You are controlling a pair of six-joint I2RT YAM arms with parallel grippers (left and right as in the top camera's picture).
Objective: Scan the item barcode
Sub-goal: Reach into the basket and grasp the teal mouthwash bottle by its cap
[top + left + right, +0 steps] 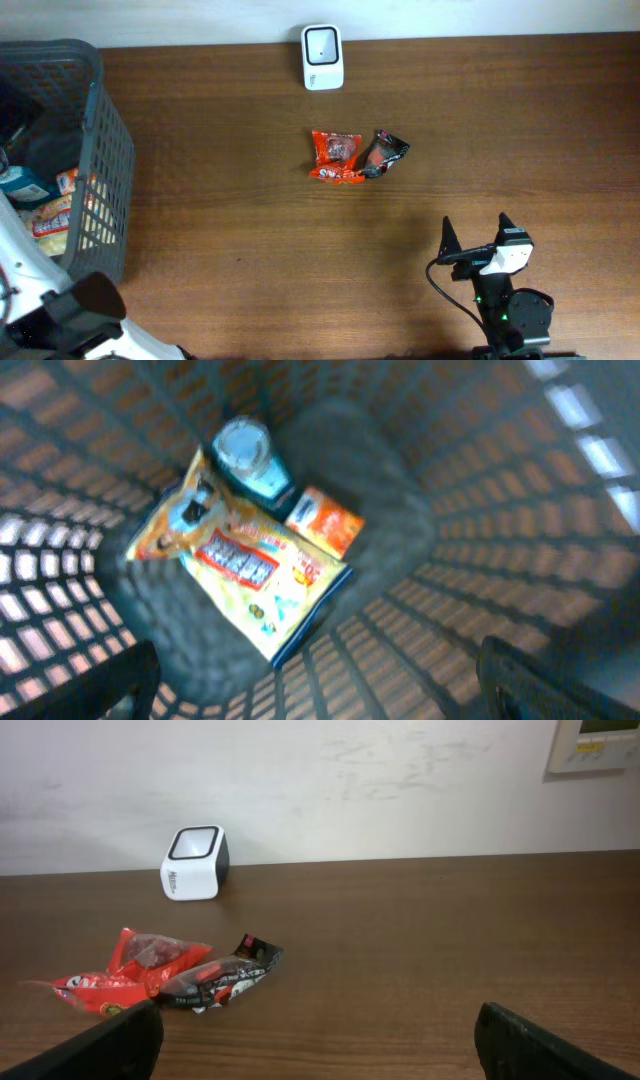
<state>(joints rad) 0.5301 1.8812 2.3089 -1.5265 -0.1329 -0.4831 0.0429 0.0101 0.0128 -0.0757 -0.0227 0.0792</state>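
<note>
The yellow snack bag (245,575) lies flat at the bottom of the grey basket (105,150) at the left end of the table (250,260), and that looks to me like the item up for scanning. A blue-capped bottle (248,455) sits at its top edge, touching it, and a small orange packet (325,522) rests just beside the two. The left gripper (320,690) hangs over the basket with its jaws spread wide and nothing between them, so nothing is picked up. We're at the reaching stage, I'd say: choosing and grabbing, not scanning. The view down there is blurry and I can't make out a barcode on anything. Out on the open wood, a red packet (335,155) and a black packet (383,153) lie touching each other, near the middle and well clear of the basket. Behind them, against the back wall, stands the white scanner (322,57), its window facing up and forward. The right gripper (476,225) waits low at the near right, jaws also fully apart, empty, pointing toward those two packets and the scanner. The next move probably calls for the left arm to drop straight in, pinch the bag by an edge without snagging the bottle, lift it over the basket wall, and carry it across with the barcode side turned to the scanner.
</note>
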